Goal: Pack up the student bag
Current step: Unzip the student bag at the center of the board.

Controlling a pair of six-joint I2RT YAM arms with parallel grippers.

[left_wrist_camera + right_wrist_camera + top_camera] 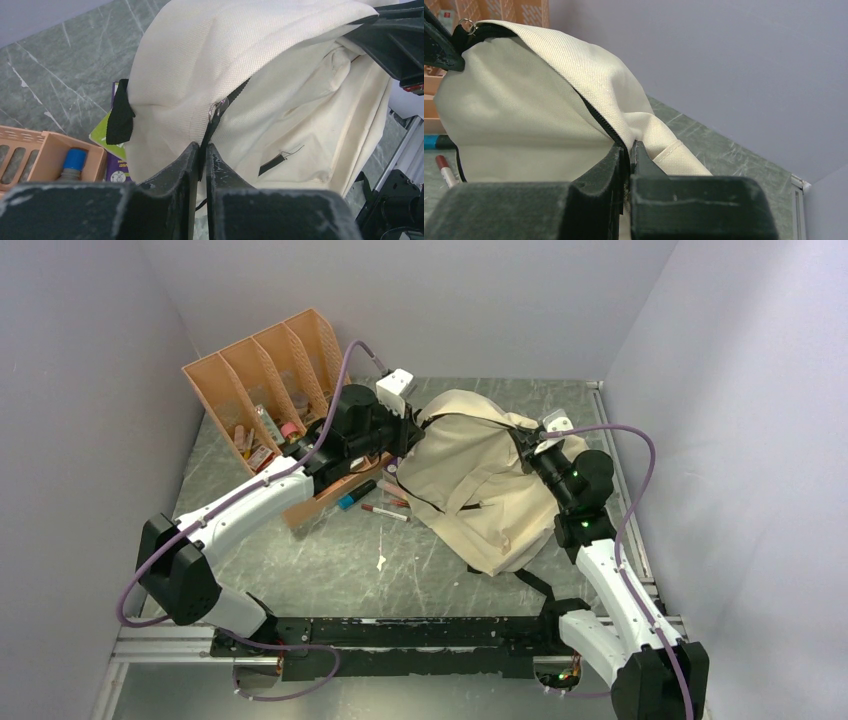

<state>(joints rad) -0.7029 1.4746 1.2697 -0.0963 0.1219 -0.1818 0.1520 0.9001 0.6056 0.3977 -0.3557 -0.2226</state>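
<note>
**Two pincers clenched on the student bag [470,480]**

One cream fabric backpack, the student bag, slumps on the right half of the tabletop [330,570], toward its far edge, with its upper edge held up between the two arms. A black zipper [235,95] crosses the cloth and carries a small metal ring pull [218,108]. The left pincer [202,147] grasps the bag's left end. In the left wrist view its fingers are pressed almost together, with zipper tape and cloth caught between them. The right pincer [629,147] is clenched on the bag's right end, its fingers closed on the fabric right at the zipper line. A black strap [545,588] trails from the bag toward the tabletop's near edge.

Just left of the bag, a red-capped pen [385,511] and a blue-capped marker [355,499] lie on the tabletop. A purple-and-green booklet [107,135] shows partly beneath the bag. An orange file organizer [270,370] stands at the far left corner, with small items in its compartments.
</note>
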